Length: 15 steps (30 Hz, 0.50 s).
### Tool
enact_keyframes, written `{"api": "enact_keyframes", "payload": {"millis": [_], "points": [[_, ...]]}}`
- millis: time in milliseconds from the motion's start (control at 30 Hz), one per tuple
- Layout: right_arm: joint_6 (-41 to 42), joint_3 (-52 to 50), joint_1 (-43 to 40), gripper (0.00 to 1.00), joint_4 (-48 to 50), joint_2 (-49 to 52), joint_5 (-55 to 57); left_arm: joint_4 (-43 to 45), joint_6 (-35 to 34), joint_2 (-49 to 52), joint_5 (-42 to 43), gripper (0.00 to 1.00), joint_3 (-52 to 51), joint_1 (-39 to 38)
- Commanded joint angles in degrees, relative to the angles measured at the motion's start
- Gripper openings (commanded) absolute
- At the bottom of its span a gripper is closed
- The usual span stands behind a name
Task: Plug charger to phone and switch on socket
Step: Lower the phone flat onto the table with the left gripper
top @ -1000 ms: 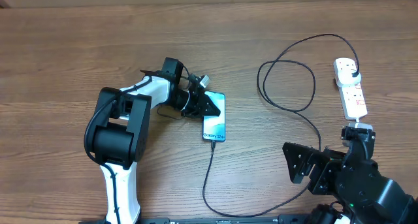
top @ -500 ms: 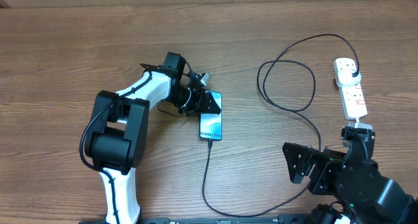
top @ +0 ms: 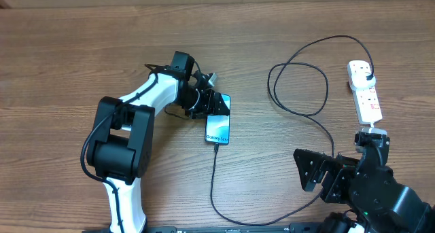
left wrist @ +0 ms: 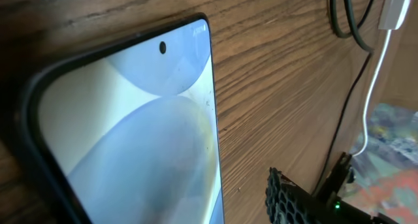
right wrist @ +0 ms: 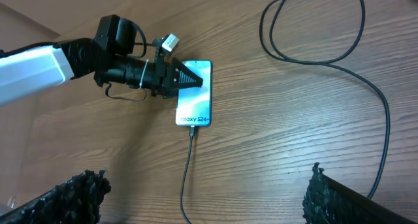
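Observation:
The phone [top: 218, 130], with a cyan screen, lies on the table at centre. It also shows in the right wrist view [right wrist: 194, 108] and fills the left wrist view [left wrist: 130, 132]. The charger cable [top: 212, 185] is plugged into the phone's near end. It loops right and up to its black plug [top: 368, 75], which sits in the white socket strip [top: 365, 96]. My left gripper [top: 212, 105] lies over the phone's far end. One finger [left wrist: 290, 198] stands apart from the phone's edge; the other is hidden. My right gripper [top: 314, 173] is open and empty at the front right, near the cable.
The cable forms a large loop [top: 299, 83] between the phone and the strip. The strip's white cord [top: 372, 129] runs down toward my right arm. The table's far edge runs along the top of the overhead view.
My left gripper and the phone under it have shifted slightly left, and the phone has turned a little. The right arm has not moved.

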Motion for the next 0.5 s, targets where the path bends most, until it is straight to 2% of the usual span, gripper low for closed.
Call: {"api": "enact_keyframes", "payload": {"millis": [0,133,233,333,467], "points": [[0.3,-0.1,-0.2,1.00,0.2,0.0,0.0,0.2,4.6,5.0,-15.6,0.63,-2.6,-1.5],[0.2,-0.1,-0.2,1.00,0.1,0.0,0.0,0.3,4.2,5.0,-20.2,0.63,-2.6,-2.8],[0.3,-0.1,-0.2,1.00,0.1,0.0,0.0,0.2,0.6,5.0,-24.5,0.64,-2.6,-2.9],[0.3,-0.1,-0.2,1.00,0.2,0.0,0.0,0.2,-2.1,5.0,-24.7,0.63,-2.6,-2.9],[0.3,-0.1,-0.2,1.00,0.4,0.0,0.0,0.0,-9.0,5.0,-24.4,0.64,-2.6,-3.0]]}}
